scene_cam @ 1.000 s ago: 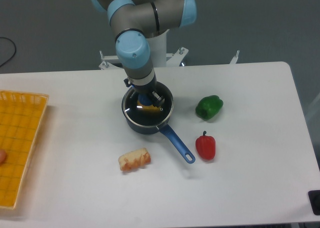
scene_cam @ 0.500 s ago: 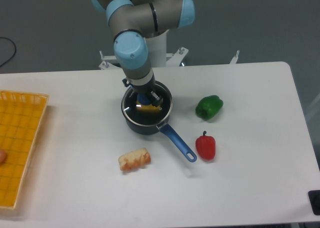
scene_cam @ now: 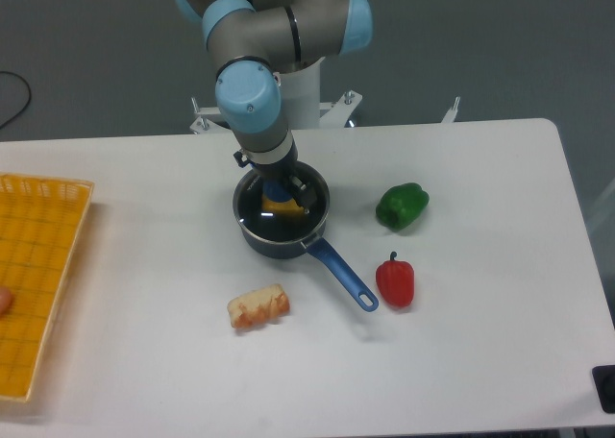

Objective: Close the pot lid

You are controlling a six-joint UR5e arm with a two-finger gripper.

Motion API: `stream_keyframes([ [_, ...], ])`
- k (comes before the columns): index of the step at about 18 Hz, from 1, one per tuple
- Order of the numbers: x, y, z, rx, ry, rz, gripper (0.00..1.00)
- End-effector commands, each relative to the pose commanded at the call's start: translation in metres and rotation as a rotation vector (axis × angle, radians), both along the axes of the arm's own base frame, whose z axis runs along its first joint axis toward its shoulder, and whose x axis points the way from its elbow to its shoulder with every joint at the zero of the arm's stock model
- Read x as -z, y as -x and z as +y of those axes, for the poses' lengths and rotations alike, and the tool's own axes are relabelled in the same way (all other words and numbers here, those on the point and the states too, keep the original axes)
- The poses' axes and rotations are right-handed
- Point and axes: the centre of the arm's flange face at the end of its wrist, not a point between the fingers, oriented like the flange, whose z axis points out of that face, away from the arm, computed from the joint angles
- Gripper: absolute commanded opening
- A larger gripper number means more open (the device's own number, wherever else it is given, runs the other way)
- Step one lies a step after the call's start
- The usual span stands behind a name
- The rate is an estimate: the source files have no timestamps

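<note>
The black pot (scene_cam: 279, 234) stands at the table's middle, its long blue handle (scene_cam: 342, 276) pointing to the front right. The glass pot lid (scene_cam: 261, 210) lies over the pot's mouth, and a yellow item shows through it. My gripper (scene_cam: 281, 190) comes straight down over the pot's centre, and its fingers are opening around the lid's blue knob (scene_cam: 278, 189). The wrist hides the far rim of the pot.
A green pepper (scene_cam: 402, 206) and a red pepper (scene_cam: 395, 280) lie to the right of the pot. A piece of bread (scene_cam: 258, 306) lies in front of it. An orange basket (scene_cam: 34, 282) is at the left edge.
The arm and gripper have shifted slightly left, and the pot with its lid has nudged along with them. The grip on the knob is loosening.
</note>
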Motion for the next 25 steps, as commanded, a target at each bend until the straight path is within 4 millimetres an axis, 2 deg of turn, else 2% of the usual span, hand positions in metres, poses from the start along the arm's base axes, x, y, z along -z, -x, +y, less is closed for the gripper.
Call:
stream_keyframes([
  [1, -0.004, 0.001, 0.002, 0.001, -0.007, 0.004, 1.00],
  [5, -0.036, 0.026, 0.011, -0.021, -0.049, 0.051, 1.00],
  [7, -0.055, 0.052, 0.008, -0.057, -0.078, 0.073, 1.00],
  [9, -0.063, 0.066, 0.008, -0.086, -0.092, 0.076, 1.00],
  [10, -0.066, 0.080, 0.000, -0.128, -0.106, 0.064, 1.00],
  [12, -0.065, 0.089, -0.007, -0.142, -0.112, 0.047, 1.00],
  [16, -0.079, 0.124, -0.021, -0.159, -0.129, 0.068, 1.00],
  [22, -0.091, 0.191, -0.079, -0.070, -0.126, 0.072, 1.00],
  [25, -0.092, 0.235, -0.112, -0.045, -0.205, 0.027, 1.00],
])
